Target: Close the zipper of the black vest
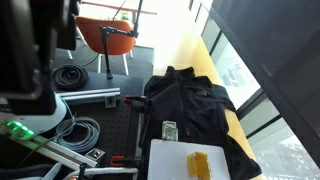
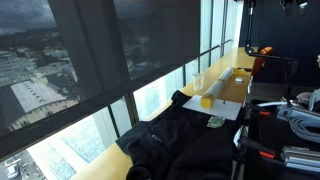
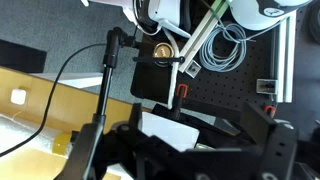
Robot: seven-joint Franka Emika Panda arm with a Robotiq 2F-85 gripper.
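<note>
The black vest [image 1: 192, 100] lies spread over the table and the yellow ledge, collar at the far end; it also shows in the other exterior view [image 2: 180, 150]. Its zipper [image 1: 190, 108] is a faint dark line down the middle, too dim to tell how far it is closed. In the wrist view my gripper [image 3: 185, 150] hangs high above the scene with its dark fingers wide apart and nothing between them. Dark shapes under the fingers hide most of the vest there. In the exterior views the gripper itself is not clear; in one it shows as a large dark blur.
A white board [image 1: 180, 158] with a yellow-ended roll [image 1: 200, 163] lies at the vest's hem, and a small tag [image 1: 170, 130] lies beside it. Coiled cables [image 1: 70, 75], an orange chair [image 1: 105, 35] and a stand with a pole [image 3: 105, 90] are nearby. Windows run along the ledge [image 2: 160, 95].
</note>
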